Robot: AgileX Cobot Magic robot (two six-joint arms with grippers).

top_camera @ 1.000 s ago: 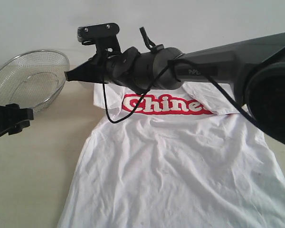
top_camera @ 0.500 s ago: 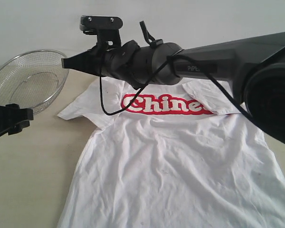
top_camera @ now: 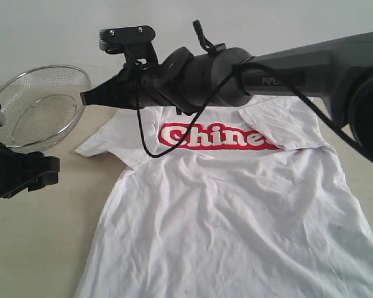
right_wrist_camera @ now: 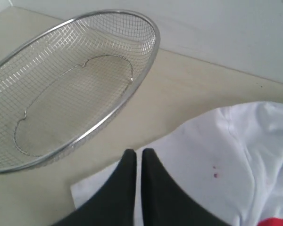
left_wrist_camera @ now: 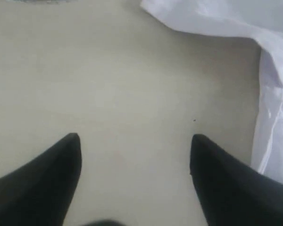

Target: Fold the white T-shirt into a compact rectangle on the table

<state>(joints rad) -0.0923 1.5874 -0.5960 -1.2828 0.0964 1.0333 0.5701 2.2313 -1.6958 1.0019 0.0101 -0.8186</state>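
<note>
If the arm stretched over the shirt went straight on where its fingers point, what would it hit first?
Probably the wire basket: the right gripper, fingers shut, points at its near rim. Depth is unclear, so it might pass just above.

Basket: a round wire-mesh basket [top_camera: 31, 108] stood at the far left, close under the wall.
Make: fine silvery mesh with a thicker, shiny rim round the top and shallow sloping sides.
Bottom: a wavy wire ring marked out the flat base, and it showed plainly through the mesh.
Stance: it rested on its base, mouth up.
Wall: a plain, pale grey-white wall [top_camera: 267, 25] ran along behind everything, unmarked as far as I could see.
</note>
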